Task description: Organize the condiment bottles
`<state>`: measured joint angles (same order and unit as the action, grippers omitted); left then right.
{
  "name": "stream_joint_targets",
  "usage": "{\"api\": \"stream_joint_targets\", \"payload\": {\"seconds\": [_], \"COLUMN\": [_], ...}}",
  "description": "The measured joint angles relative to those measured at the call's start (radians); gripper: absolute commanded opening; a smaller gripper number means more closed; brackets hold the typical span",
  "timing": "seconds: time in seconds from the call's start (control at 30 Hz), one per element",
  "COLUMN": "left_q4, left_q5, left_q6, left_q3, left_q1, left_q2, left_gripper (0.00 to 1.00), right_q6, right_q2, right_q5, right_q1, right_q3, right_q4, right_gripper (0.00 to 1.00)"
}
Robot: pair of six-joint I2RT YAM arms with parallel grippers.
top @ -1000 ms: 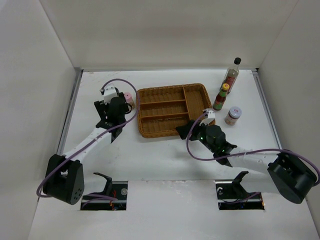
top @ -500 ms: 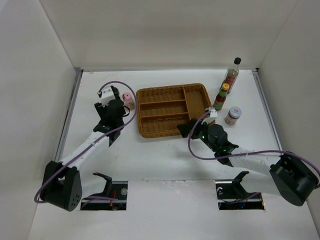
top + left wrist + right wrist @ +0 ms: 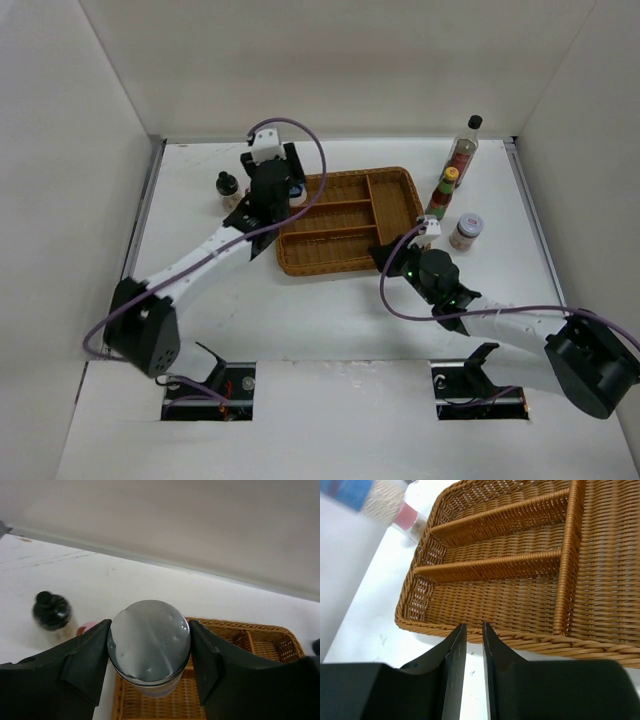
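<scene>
Left gripper, beside the tray a second ago, now hangs over its left rear corner with the white-capped jar clamped between its fingers, apparently ready for placing. Right gripper, previously spread, has closed on nothing at the tray's near rim.

black-capped bottle blurred, pink cap half hidden

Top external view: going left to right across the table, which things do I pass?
Round black-capped bottle → partitioned brown wicker tray → yellow-capped red-green bottle → squat light-capped jar. The tall clear black-capped bottle is left out because it sits level with the jar.
</scene>
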<state>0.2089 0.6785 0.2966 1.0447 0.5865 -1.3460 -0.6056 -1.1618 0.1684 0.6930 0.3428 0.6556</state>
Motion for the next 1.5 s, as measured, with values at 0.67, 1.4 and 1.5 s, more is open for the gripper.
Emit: {"api": "stream_joint_targets", "payload": {"seconds": [0.67, 1.4, 1.5], "left_q4": [0.087, 0.175, 0.152], "left_q5": [-0.129, -0.058, -0.070], "left_q6": [-0.033, 0.019, 0.029], "left_q3": [0.224, -0.165, -0.165], "left_q1": [-0.049, -0.140, -0.174], "left_q2": [-0.519, -0.081, -0.142], "left_gripper": [0.73, 0.83, 0.83], "right_q6": [0.011, 0.018, 0.022], "right_q2": [0.045, 0.037, 0.027], "right_q5": [0.032, 0.050, 0.049], "right_q1": [-0.001, -0.001, -0.001], "right_q3": [-0.002, -0.013, -0.013], "right_q4": [-0.018, -0.019, -0.019], "right_gripper": [0.60, 0.71, 0.78]}}
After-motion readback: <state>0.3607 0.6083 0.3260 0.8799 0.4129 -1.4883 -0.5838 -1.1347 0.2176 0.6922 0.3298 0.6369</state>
